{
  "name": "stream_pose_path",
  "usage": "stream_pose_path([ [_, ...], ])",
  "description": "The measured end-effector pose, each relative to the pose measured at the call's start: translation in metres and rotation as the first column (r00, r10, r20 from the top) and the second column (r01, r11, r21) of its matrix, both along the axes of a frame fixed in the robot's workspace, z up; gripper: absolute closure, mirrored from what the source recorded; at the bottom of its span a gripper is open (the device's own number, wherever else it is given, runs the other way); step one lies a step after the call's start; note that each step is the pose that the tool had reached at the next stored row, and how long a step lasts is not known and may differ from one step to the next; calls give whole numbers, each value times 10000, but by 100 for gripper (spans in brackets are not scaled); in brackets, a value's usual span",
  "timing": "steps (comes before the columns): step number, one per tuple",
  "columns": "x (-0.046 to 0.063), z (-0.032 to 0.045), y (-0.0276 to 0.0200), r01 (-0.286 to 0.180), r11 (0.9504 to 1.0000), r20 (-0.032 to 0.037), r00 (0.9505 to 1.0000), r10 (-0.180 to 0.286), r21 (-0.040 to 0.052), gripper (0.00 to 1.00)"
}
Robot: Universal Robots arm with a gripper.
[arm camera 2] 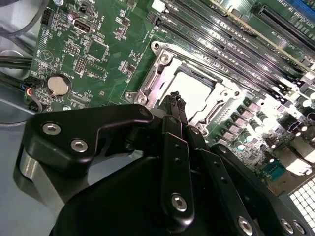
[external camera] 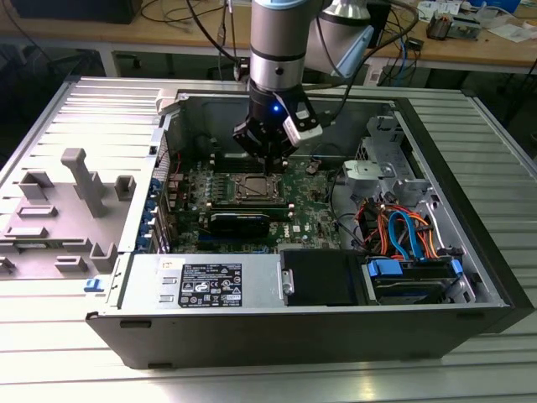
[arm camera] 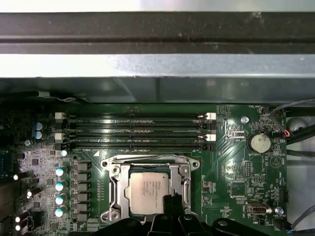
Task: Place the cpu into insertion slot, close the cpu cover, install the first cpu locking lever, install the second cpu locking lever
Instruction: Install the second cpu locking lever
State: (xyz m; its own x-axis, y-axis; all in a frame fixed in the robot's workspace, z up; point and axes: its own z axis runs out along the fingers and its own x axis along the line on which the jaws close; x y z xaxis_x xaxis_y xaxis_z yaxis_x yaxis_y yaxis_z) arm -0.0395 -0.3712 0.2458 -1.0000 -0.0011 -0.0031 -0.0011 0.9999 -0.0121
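Silvery square cpu [arm camera: 150, 192] sits in the metal-rimmed insertion slot [arm camera: 114, 173], under the shiny cpu cover [arm camera: 184, 183], black claw [arm camera 2: 178, 104] pinched closed just above.

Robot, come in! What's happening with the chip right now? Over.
Gripper shut, tips just above the cpu. Cpu sits in the slot, cover down around it. Nothing blocking.

Bright overhead glare whitens the cpu [arm camera 2: 193, 91] lid; case interior stays shadowed, near black parts blur.
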Motion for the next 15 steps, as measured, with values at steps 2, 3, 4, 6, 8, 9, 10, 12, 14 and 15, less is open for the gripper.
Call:
stream_pose_path([
  [2, 0, 8, -21, 1, 10000, 0, 10000, -1, -1, 89],
  [3, 0, 13, -35, 1, 10000, -1, 10000, -1, -1, 89],
  [4, -1, 15, -47, 1, 10000, -1, 10000, -1, -2, 89],
  [6, 0, 20, -88, 0, 10000, -1, 10000, 0, -1, 89],
  [8, 0, 22, -117, 1, 10000, -1, 10000, -1, -1, 89],
  [9, 0, 22, -151, 1, 10000, -1, 10000, -1, -1, 89],
  [10, 0, 23, -179, 1, 10000, -1, 10000, -1, -1, 89],
  [12, 0, 22, -236, 1, 10000, 0, 10000, -1, 0, 89],
  [14, 0, 22, -273, 1, 10000, 0, 10000, -1, 0, 89],
  [15, 0, 22, -286, 0, 10000, 0, 10000, 0, 0, 89],
])
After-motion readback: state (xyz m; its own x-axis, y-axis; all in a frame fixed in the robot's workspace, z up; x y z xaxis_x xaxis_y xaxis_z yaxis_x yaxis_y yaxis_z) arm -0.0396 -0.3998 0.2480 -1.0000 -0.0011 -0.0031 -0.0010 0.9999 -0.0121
